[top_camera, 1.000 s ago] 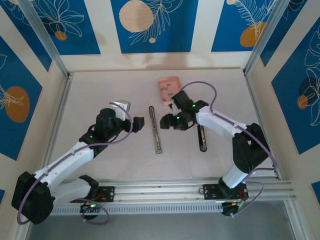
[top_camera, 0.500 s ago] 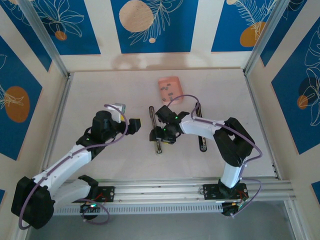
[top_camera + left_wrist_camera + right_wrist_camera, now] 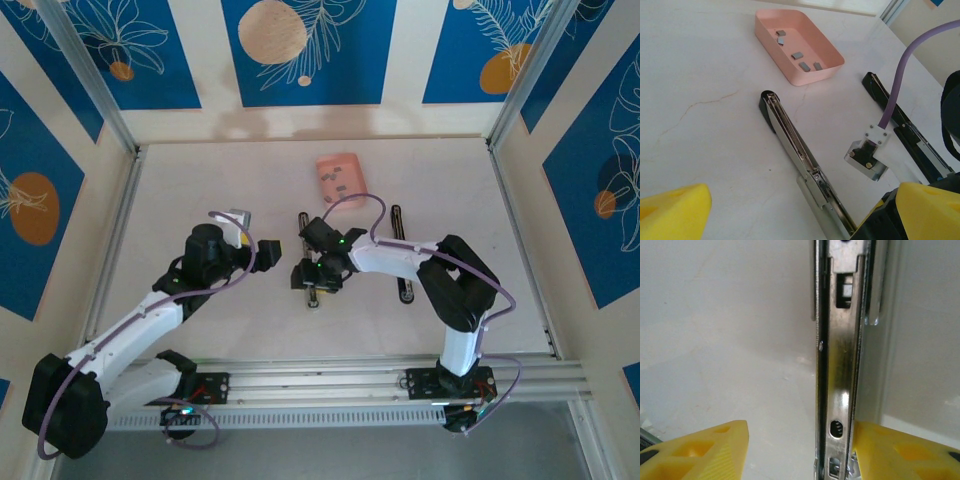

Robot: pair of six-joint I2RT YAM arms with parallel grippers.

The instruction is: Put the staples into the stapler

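Staples [image 3: 804, 65] first: several tiny dark grey strips lie loose and flat on the floor of the shallow pink tray [image 3: 816, 75], spread from its middle toward one end. That tray sits on the pale surface [image 3: 705, 125] at the far side, just past the far tip of the silver stapler [image 3: 790, 145] and not touching it.

And two separate staplers lie here, folks. The silver one's rail [image 3: 840, 365] runs lengthwise at mid-surface, with a black cap at the far end. Whether any strip sits inside the rail, I cannot tell. The black stapler [image 3: 876, 89] lies off to the right of the rail, roughly parallel and well apart from it.

Now the right end effector [image 3: 797, 450]: it is down low over the near part of the rail, straddling it. Its jaws are about half apart and not clamped. One yellow pad sits tight beside the rail's edge, while the other stands off with bare surface between it and the metal. Its purple cable [image 3: 895, 92] arcs across above the black stapler.

Over on the other side, the left end effector [image 3: 800, 215] hovers to the left of the rail, near its middle. Its jaws are spread wide, with the yellow fingertips at either edge of its own wrist view, and it holds nothing. It looks along the rail toward the tray, with the right arm's wrist close by.
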